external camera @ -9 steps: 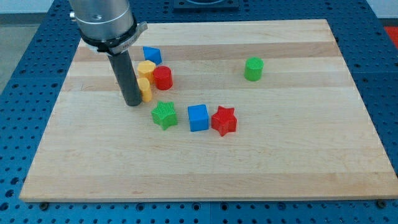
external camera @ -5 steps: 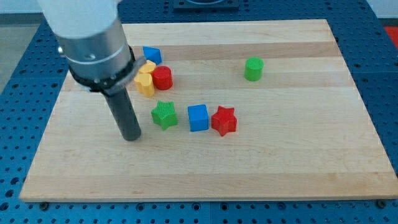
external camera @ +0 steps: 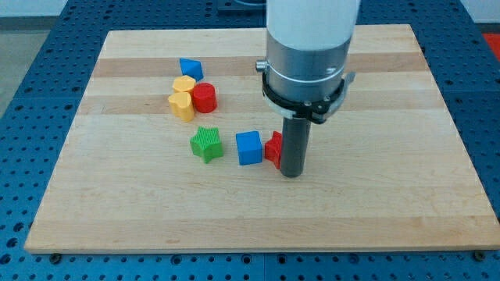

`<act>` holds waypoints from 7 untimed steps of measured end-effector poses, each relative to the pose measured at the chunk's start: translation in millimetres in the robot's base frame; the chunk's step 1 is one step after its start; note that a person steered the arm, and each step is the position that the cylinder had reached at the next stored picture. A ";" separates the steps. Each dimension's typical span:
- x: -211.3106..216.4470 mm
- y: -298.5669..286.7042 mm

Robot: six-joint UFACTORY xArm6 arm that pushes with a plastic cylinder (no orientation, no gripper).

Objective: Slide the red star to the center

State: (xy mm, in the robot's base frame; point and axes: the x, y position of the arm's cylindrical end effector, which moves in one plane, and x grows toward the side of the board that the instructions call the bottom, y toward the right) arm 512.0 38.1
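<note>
The red star lies a little toward the view's bottom and right of the tabletop's middle, mostly hidden behind the rod, with only its left part showing. My tip sits just below the star and a little to the right, touching it or just beside it; I cannot tell which. This arm carries no claw, only the rod, so there is nothing to be open, closed or gripping. The main risk is the blue cube, which stands right against the star's left edge. A push straight toward the view's left would likely drive the star into the cube and carry both along, perhaps on into the green star beyond. The star would then end up left of centre with the row disturbed. The centre seems to lie up and slightly left of the star, and my tip is below it, slightly to the right. A push from here may therefore send it the right way. The star's points are another hazard: contact on one point instead of the body would probably spin it or let it slip off the rod. Because the rod hides most of the star, I cannot judge the contact well, and a short push toward the view's top from below looks safer.
</note>
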 end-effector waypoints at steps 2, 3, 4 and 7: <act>-40.1 -11.9; -59.0 -12.2; -75.7 -12.8; -133.2 -33.5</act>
